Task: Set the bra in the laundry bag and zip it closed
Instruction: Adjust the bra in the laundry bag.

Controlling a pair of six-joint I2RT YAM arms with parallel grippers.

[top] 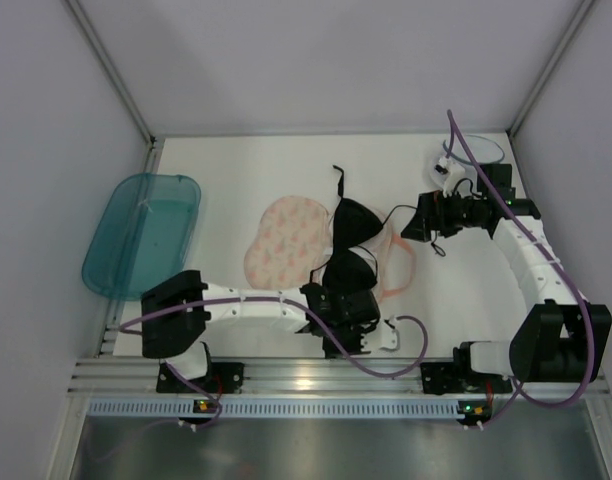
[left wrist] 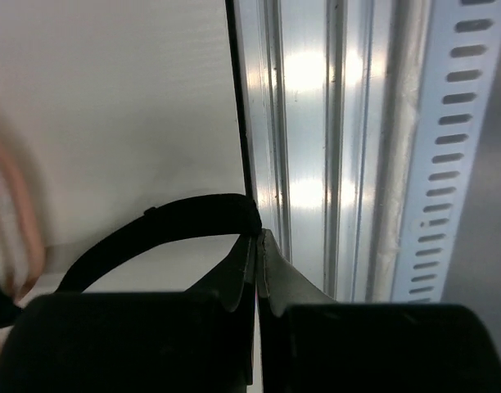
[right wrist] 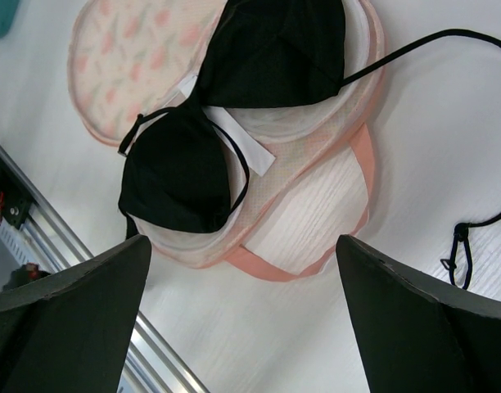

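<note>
The left gripper point(left wrist: 257, 246), the nearer one, is clamped on a strap point(left wrist: 177, 221) of the bra point(top: 348, 245), which lies just beyond it, near-to-far on the open laundry bag point(top: 281, 238). The right gripper point(top: 418, 222) gapes.

Bra strap point(left wrist: 173, 223) end hidden in left pincer point(left wrist: 259, 239).

Clearance around the laundry bag point(top: 276, 240), mid-table.
Bare table point(top: 256, 165) lies open behind the bag up to the far wall, and in a lane between the bag and the teal bin point(top: 141, 235) at the left edge. The near side is blocked: the left arm point(top: 256, 303) lies along the edge just before the rail point(top: 316, 375), with the left gripper point(left wrist: 257, 246) pinched on a strap of the bra point(top: 351, 235). Right of the bag the right gripper point(top: 411, 222) hangs spread wide, and a loose strap point(right wrist: 470, 246) trails on the table there (thin, lying flat). A round tub point(top: 469, 152) fills the far right corner.
</note>
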